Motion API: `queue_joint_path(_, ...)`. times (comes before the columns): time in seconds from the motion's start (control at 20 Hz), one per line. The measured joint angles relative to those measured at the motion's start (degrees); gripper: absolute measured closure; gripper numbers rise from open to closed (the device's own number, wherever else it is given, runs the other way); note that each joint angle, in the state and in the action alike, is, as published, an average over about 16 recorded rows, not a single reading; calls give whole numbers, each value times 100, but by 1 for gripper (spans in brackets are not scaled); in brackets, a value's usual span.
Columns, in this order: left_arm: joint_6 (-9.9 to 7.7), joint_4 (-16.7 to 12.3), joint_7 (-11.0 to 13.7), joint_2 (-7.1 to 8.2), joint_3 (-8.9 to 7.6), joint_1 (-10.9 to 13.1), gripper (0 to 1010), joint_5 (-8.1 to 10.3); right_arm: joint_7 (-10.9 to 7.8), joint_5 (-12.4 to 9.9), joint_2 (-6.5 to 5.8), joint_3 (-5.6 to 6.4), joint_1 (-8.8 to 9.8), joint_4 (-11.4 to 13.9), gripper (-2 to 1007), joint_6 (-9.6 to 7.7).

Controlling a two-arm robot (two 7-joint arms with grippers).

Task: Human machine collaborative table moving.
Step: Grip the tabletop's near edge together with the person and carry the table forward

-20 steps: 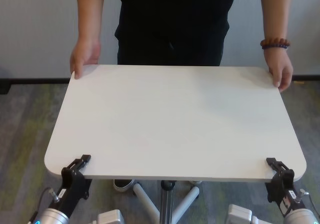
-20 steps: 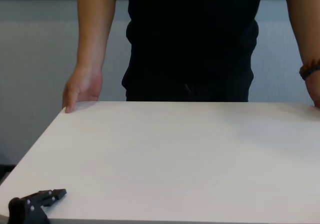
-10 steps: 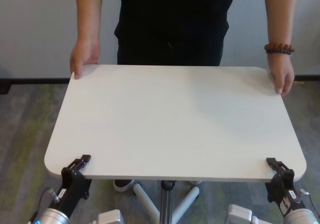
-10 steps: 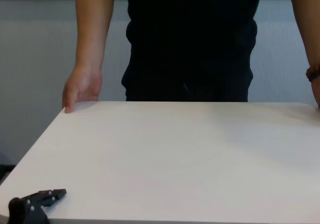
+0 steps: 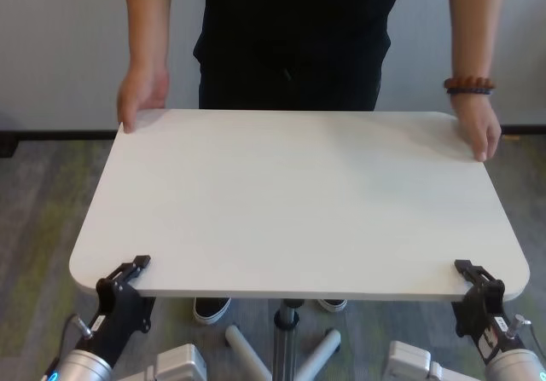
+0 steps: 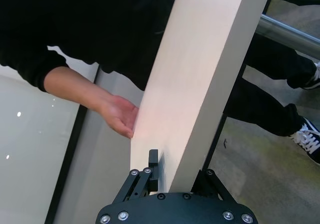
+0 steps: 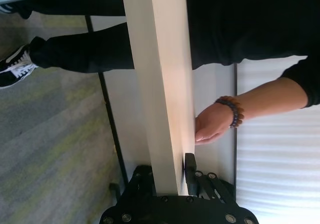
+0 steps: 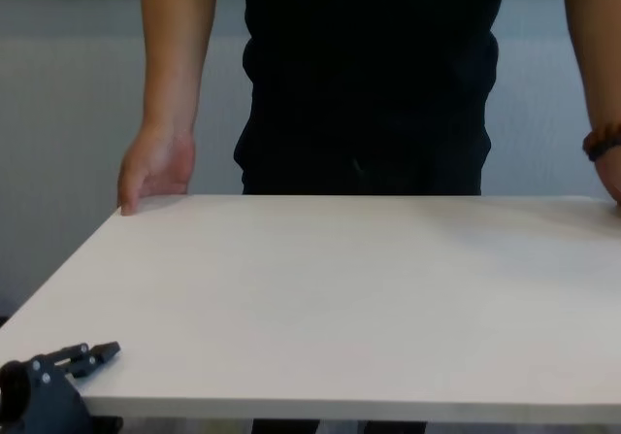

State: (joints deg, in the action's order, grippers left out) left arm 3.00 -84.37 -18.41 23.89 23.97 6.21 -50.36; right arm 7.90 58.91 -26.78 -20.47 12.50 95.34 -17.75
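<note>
A: Grey carpet [image 5: 38, 219] with green flecks fills the lower frame, pale wall behind. Where's the table?

B: Centre of the head view, the table [image 5: 299, 202] spans almost the full width, its grey post [image 5: 286, 334] below the near edge.

A: And the grippers?

B: Left gripper [image 5: 128, 272] at the lower left corner, clamped shut on the tabletop's near edge, one finger above, one below. Right gripper [image 5: 474, 277] does the same at the lower right corner.

A: The person?

B: The human [image 5: 294, 40] stands at top centre, one hand [image 5: 141, 98] on the far corner at upper left, the other hand [image 5: 478, 129], with a beaded bracelet [image 5: 468, 84], gripping the far corner at upper right.
</note>
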Motion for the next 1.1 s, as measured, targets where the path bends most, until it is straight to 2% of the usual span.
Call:
queue_joint_path(0.25,50,-220,57,-13,-95,100,718,39,-28,79,5,97,95,266,741,-38)
queue_joint_path(0.55,55,-349,102,-55,-141,131,718,-59,-71,178,0,223,164,502,741,-54)
queue_joint_path(1.1,61,-383,183,-209,-167,-9,718,-173,-147,352,-3,406,113,630,741,40)
